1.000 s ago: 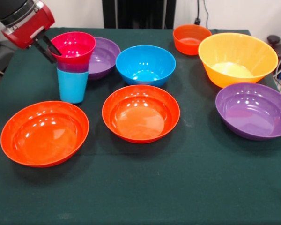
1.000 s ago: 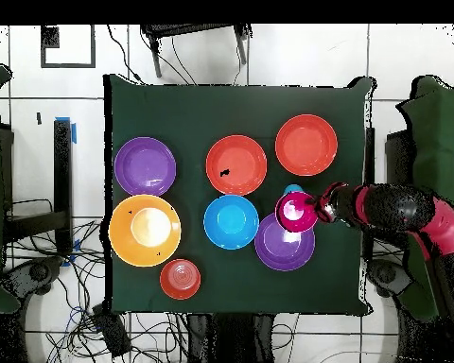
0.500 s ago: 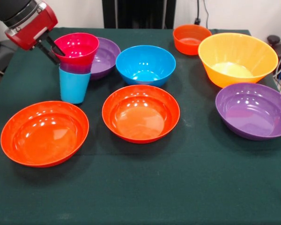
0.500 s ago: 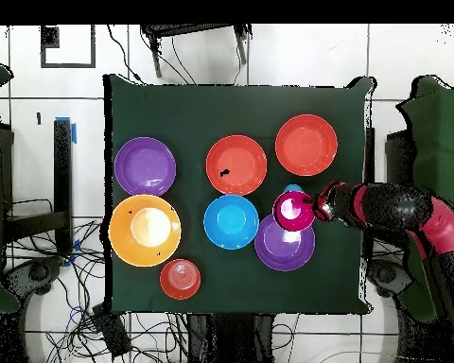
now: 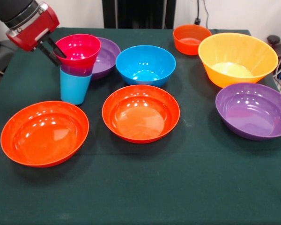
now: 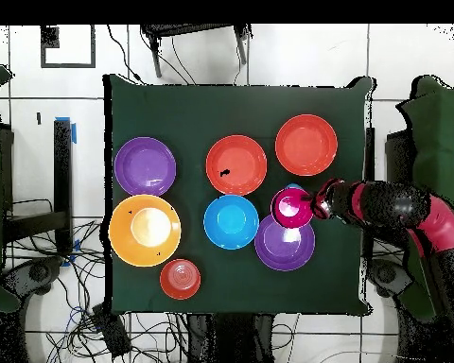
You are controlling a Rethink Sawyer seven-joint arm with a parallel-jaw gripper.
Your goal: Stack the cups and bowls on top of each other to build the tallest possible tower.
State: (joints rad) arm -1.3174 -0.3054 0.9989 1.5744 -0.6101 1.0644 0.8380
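A: Where's my gripper [image 5: 56, 50]?
B: At the pink bowl [image 5: 77, 49]. One finger [image 5: 58, 48] reaches inside over the rim, the other sits outside, so it's pinching the bowl wall.
A: And the tower [image 5: 75, 70]?
B: I see the pink bowl tilted on the purple cup [image 5: 76, 70], which sits in the blue cup [image 5: 73, 87], right below the fingers. Beyond them, touching the stack from behind, is a purple bowl [image 5: 104, 56]; the blue bowl [image 5: 145, 63] lies farther out. Overhead, my arm [image 6: 392, 208] comes in from the table edge.
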